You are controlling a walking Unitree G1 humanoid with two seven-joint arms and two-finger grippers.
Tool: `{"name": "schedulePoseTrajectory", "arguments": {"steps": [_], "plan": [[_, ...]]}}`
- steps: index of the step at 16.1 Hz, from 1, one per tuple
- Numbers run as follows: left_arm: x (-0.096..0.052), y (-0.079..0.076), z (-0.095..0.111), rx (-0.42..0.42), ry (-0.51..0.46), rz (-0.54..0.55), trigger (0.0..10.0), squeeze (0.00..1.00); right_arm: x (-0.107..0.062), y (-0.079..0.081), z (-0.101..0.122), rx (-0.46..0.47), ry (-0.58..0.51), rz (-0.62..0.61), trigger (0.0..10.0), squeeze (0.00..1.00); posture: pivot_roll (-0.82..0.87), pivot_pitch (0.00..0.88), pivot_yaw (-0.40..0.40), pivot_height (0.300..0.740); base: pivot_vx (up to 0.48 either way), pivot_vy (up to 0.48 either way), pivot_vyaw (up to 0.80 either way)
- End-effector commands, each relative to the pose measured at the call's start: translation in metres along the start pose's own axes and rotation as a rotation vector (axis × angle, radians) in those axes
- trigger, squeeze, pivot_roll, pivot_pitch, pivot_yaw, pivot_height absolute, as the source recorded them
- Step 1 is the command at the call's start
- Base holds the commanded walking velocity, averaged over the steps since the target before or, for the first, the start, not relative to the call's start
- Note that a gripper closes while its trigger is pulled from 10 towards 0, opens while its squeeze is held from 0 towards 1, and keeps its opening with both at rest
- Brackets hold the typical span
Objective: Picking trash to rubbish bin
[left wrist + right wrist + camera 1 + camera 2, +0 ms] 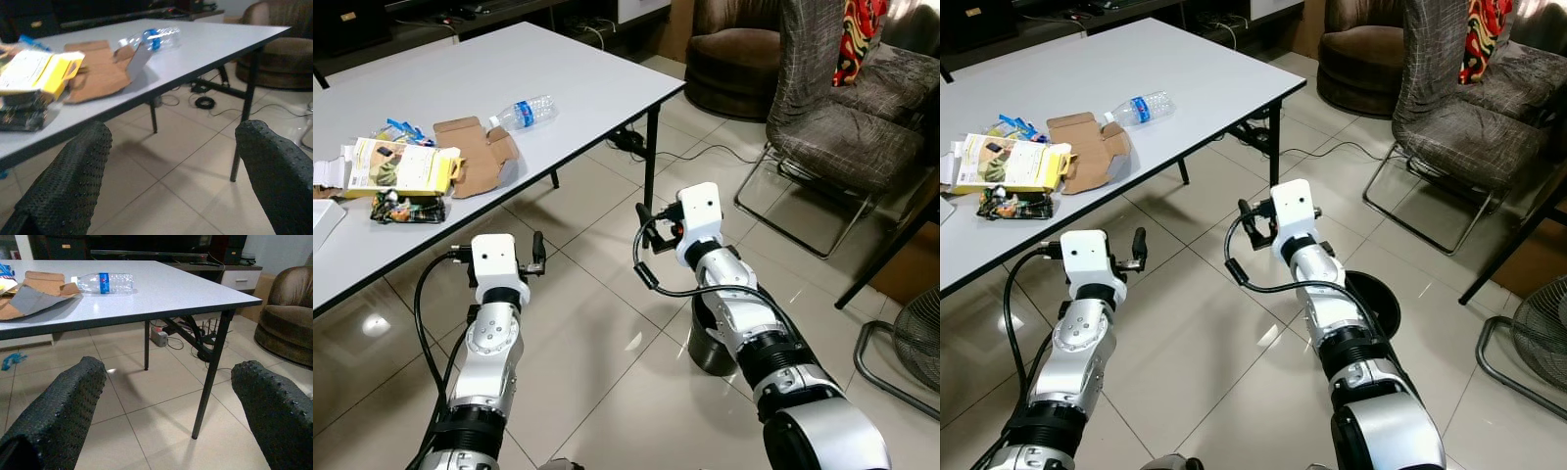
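Now, line by line:

Writing: the blue label on the plastic bottle (104,283) has white letters, but they are too small to read. The yellow box (399,166) has print on it that is too small to read too.

Trash: most of it lies on the grey table (568,69), on the left side. The plastic bottle lies on its side, farthest along the table. Just beside it is a flat brown cardboard piece (475,152). Touching the cardboard on the left is the yellow box. A dark wrapper (406,209) lies at the near edge, under the box. Blue wrappers (401,129) peek out behind the box.

Bin: a dark round rubbish bin (1376,304) stands on the tiled floor (597,343) on the right, partly hidden behind the right arm. What is inside cannot be seen.

Left gripper (171,181): fingers wide apart, holding nothing, in the air near the table's near edge.

Right gripper (166,416): fingers wide apart, holding nothing, above the floor, facing the table leg (210,372).

Other things: a brown armchair (734,54) and a grey chair (842,117) stand far right.
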State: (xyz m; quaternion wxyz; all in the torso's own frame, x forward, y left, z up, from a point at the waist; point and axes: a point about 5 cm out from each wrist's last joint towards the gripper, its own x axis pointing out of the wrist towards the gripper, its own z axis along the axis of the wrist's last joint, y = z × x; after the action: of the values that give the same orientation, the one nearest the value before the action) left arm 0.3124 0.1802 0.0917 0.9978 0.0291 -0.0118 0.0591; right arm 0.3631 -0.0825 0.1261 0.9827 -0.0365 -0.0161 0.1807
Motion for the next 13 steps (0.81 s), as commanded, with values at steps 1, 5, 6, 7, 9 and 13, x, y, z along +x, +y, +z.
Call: {"name": "schedulePoseTrajectory", "arguments": {"steps": [1, 5, 6, 7, 9, 13], "plan": [[-0.003, 0.001, -0.004, -0.012, 0.01, -0.014, 10.0, 0.0, -0.003, -0.002, -0.006, 0.001, 0.023, -0.014, 10.0, 0.0, -0.08, 0.076, 0.03, 0.74, 0.0, 0.0, 0.0], [-0.006, -0.002, -0.022, -0.022, 0.108, -0.037, 10.0, 0.0, -0.005, -0.002, -0.017, 0.003, 0.077, -0.016, 10.0, 0.0, -0.09, 0.078, 0.034, 0.74, 0.0, 0.0, 0.0], [-0.01, -0.001, -0.04, -0.032, 0.194, -0.029, 10.0, 0.0, -0.009, -0.002, -0.031, 0.021, 0.15, -0.022, 10.0, 0.0, -0.09, 0.078, 0.034, 0.74, 0.0, 0.0, 0.0], [-0.013, 0.0, -0.05, -0.031, 0.239, -0.027, 10.0, 0.0, -0.012, -0.001, -0.039, 0.026, 0.189, -0.02, 10.0, 0.0, -0.09, 0.078, 0.034, 0.74, 0.0, 0.0, 0.0], [-0.024, 0.005, -0.074, -0.023, 0.35, -0.021, 10.0, 0.0, -0.022, 0.001, -0.061, 0.055, 0.285, -0.023, 10.0, 0.0, -0.09, 0.079, 0.031, 0.74, 0.0, 0.0, 0.0], [-0.041, 0.011, -0.1, -0.003, 0.485, -0.03, 10.0, 0.0, -0.045, 0.005, -0.097, 0.12, 0.461, -0.041, 10.0, 0.0, -0.08, 0.087, 0.035, 0.74, 0.0, 0.0, 0.0]]}}
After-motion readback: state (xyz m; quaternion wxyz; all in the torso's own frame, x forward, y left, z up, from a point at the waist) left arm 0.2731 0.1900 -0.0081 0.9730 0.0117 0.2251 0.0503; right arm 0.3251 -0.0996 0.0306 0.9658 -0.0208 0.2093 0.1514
